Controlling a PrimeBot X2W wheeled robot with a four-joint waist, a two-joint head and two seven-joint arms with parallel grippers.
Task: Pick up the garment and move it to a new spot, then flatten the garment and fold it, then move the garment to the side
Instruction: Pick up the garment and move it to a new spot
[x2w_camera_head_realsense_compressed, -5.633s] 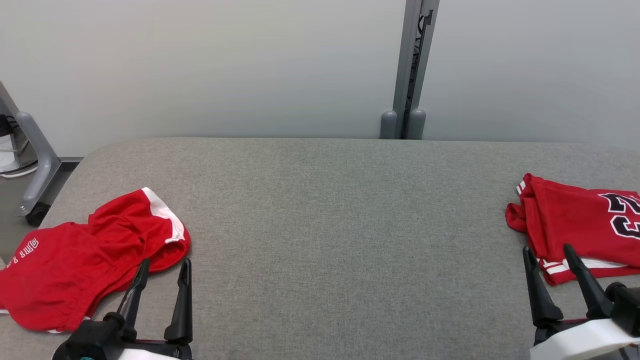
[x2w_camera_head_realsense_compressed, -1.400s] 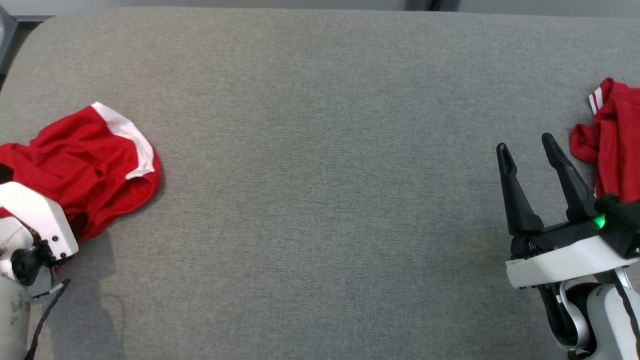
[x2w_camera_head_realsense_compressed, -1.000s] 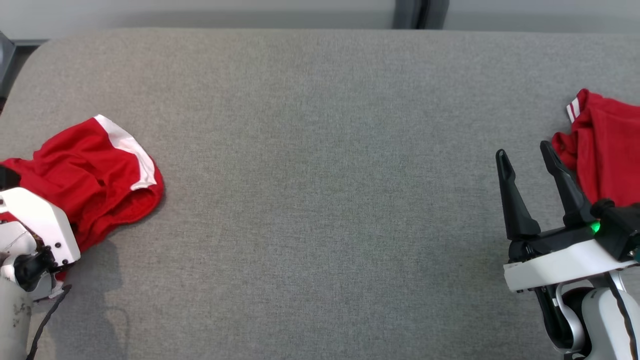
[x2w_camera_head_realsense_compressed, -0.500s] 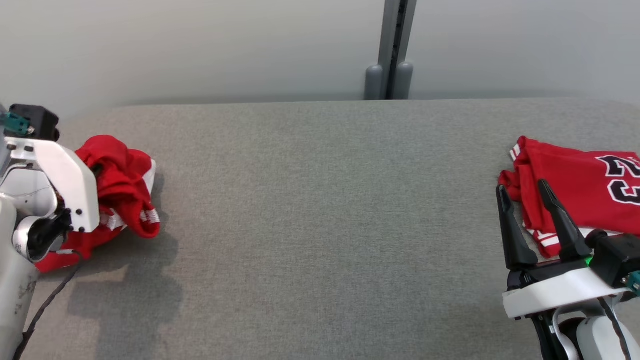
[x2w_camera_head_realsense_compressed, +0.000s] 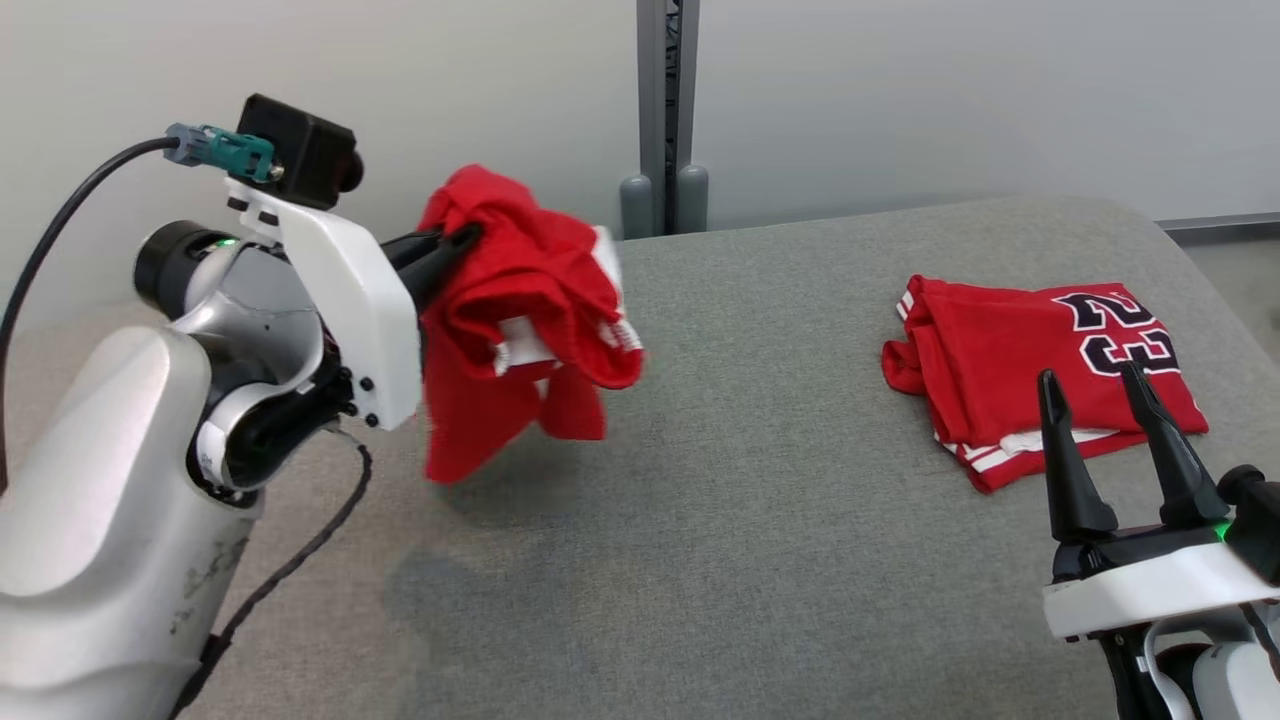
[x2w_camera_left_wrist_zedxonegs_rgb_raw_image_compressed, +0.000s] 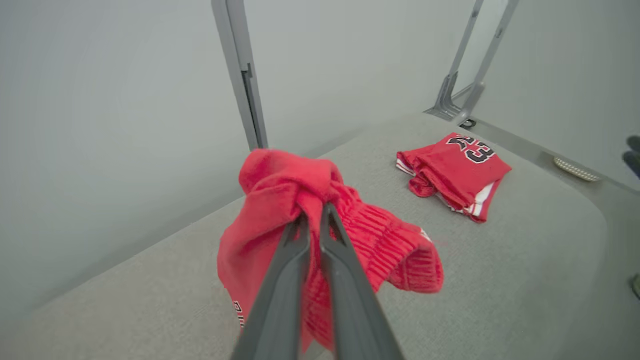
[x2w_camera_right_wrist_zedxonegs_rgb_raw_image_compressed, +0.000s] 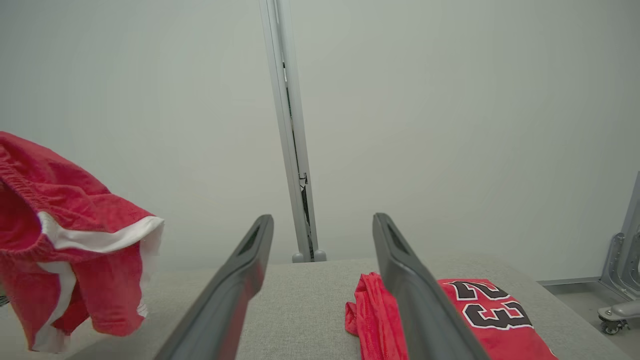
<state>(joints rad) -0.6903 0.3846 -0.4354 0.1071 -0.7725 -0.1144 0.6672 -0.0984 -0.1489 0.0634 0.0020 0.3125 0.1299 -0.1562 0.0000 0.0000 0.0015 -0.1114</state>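
Observation:
A red garment (x2w_camera_head_realsense_compressed: 520, 310) with white trim hangs bunched in the air above the left part of the grey padded table (x2w_camera_head_realsense_compressed: 760, 520). My left gripper (x2w_camera_head_realsense_compressed: 455, 245) is shut on its upper fold. In the left wrist view the two dark fingers (x2w_camera_left_wrist_zedxonegs_rgb_raw_image_compressed: 287, 250) pinch the red cloth (x2w_camera_left_wrist_zedxonegs_rgb_raw_image_compressed: 345, 235) between them, and it droops below them. My right gripper (x2w_camera_head_realsense_compressed: 1095, 380) stands open near the table's front right, empty, just before a folded jersey. The right wrist view shows its fingers (x2w_camera_right_wrist_zedxonegs_rgb_raw_image_compressed: 250, 260) spread wide, with the hanging garment (x2w_camera_right_wrist_zedxonegs_rgb_raw_image_compressed: 65, 250) at the far left.
A folded red jersey (x2w_camera_head_realsense_compressed: 1040, 370) with a black number lies on the table at the right. A grey post (x2w_camera_head_realsense_compressed: 665, 110) stands behind the table against a pale wall. A black cable (x2w_camera_head_realsense_compressed: 300, 560) trails from my left arm.
My left gripper has lifted the garment off the table's left end and carried it up and toward the middle. The head camera has shifted too. The right gripper stays open.

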